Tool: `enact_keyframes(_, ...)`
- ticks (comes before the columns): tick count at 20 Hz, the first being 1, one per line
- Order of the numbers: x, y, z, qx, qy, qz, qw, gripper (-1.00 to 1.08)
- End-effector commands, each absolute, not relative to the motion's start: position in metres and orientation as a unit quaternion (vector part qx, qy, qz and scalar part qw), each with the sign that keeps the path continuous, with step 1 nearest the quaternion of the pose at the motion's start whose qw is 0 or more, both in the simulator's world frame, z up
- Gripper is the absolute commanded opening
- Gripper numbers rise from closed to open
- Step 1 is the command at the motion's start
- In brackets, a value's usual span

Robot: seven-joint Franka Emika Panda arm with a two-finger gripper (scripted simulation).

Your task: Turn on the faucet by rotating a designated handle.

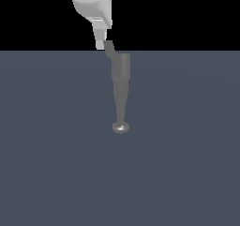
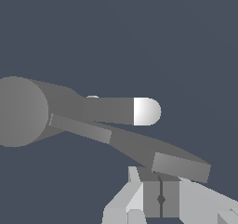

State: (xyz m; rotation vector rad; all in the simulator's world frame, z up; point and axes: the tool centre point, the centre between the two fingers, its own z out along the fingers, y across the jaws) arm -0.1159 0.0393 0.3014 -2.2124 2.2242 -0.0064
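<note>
The grey faucet (image 1: 121, 68) stands on the floor, its short cylindrical body upright. Its long spout tapers toward the camera in the exterior view and ends in a shiny round knob (image 1: 121, 127). The handle (image 1: 109, 48), a thin grey lever, branches from the body toward the exterior view's left. My white gripper (image 1: 100, 44) hangs from above, right beside that lever, touching or nearly so. In the wrist view the faucet body (image 2: 21, 111) and spout run across, and the handle's flared tip (image 2: 181, 167) lies just past my gripper (image 2: 161, 190). The pads (image 2: 152, 200) meet at a thin seam with nothing between them.
A flat dark blue-grey floor (image 1: 187, 150) spreads all around the faucet, with black background behind it. No other objects show in either view.
</note>
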Motion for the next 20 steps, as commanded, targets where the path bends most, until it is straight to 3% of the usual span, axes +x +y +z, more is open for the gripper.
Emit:
enact_keyframes(1, -0.116, 0.021, 0.301, -0.702, 0.713, -0.001, 0.002, -1.0)
enact_keyframes(13, -0.118, -0.051, 0.3, -0.7, 0.714, 0.0, 0.0, -1.0)
enact_keyframes(15, -0.116, -0.03, 0.301, -0.711, 0.703, -0.002, 0.001, -1.0)
enact_keyframes(20, -0.103, -0.047, 0.301, -0.709, 0.706, -0.001, 0.001, -1.0)
